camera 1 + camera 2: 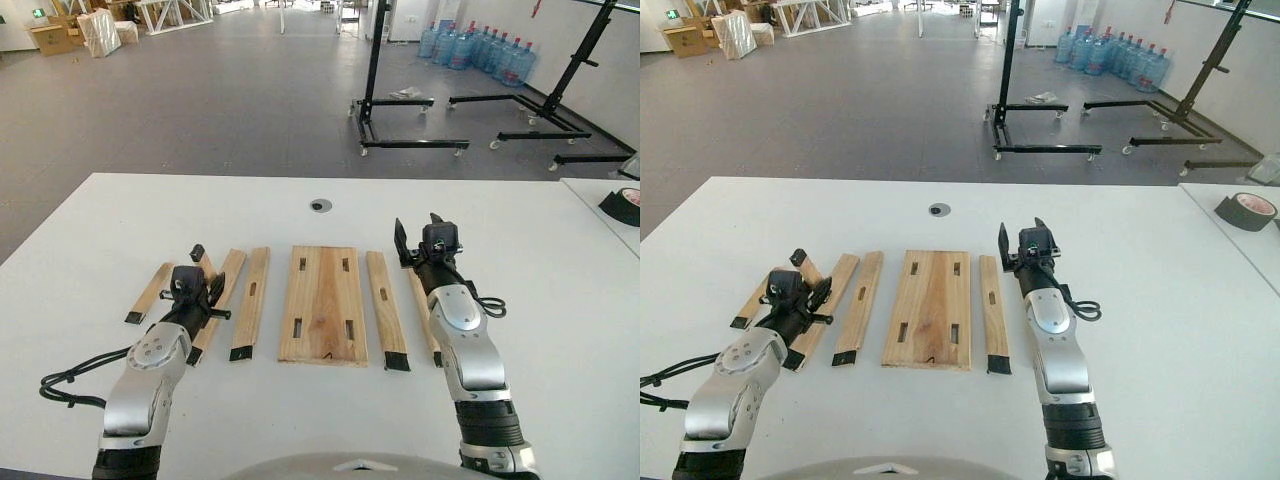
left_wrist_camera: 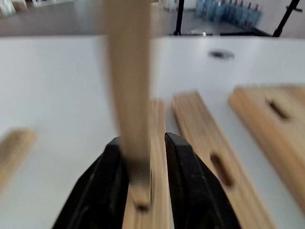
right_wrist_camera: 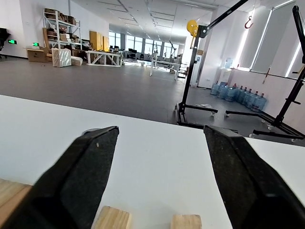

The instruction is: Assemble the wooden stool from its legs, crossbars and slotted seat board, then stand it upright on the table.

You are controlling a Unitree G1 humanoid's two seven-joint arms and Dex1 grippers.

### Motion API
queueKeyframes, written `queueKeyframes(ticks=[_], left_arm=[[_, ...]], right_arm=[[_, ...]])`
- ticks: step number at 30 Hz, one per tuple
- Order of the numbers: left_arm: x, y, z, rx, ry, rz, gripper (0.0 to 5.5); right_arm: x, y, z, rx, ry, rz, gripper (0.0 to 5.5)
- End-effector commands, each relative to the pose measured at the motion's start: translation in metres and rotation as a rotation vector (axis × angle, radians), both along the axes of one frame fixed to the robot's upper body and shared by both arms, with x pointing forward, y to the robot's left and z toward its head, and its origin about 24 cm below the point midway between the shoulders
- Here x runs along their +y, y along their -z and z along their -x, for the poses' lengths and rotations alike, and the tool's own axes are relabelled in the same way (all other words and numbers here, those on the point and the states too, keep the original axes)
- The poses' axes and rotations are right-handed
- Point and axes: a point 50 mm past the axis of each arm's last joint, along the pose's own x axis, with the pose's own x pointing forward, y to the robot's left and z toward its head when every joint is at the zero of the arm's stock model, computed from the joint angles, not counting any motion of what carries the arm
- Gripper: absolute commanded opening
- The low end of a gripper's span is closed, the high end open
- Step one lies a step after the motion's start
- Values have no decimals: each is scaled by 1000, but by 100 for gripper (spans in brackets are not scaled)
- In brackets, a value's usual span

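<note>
The slotted seat board (image 1: 322, 303) lies flat in the middle of the white table (image 1: 520, 230). Wooden bars with black tips lie lengthwise on both sides of it: a short one (image 1: 150, 291) far left, two (image 1: 250, 300) left of the board, one (image 1: 385, 320) right of it, and another (image 1: 422, 300) partly under my right arm. My left gripper (image 1: 203, 283) is shut on one bar (image 2: 127, 71), which stands up from the fingers over a slotted bar (image 2: 209, 152). My right gripper (image 3: 159, 176) is open, hovering over the far ends of two bars (image 3: 112, 219).
A round grommet hole (image 1: 321, 205) sits in the table beyond the board. A tape roll (image 1: 1245, 210) rests on the neighbouring table at right. A black cable (image 1: 70, 385) loops beside my left arm. Black wheeled frames (image 1: 410, 110) stand on the floor behind.
</note>
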Motion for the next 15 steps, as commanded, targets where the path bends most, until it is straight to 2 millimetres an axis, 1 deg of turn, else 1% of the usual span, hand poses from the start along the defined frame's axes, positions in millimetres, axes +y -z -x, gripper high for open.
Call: queueKeyframes(ticks=[1,10,13,15], left_arm=[[3,-9,-1,-56,-27,-1,151],[5,-12,0,-59,-41,9,151],[5,-18,-3,-86,-36,12,151],[3,-26,-5,-117,-31,16,151]], right_arm=[[-1,1,0,0,5,23,329],[-4,0,1,-8,26,20,329],[-3,0,1,-9,28,16,329],[-3,-1,1,-10,28,12,329]])
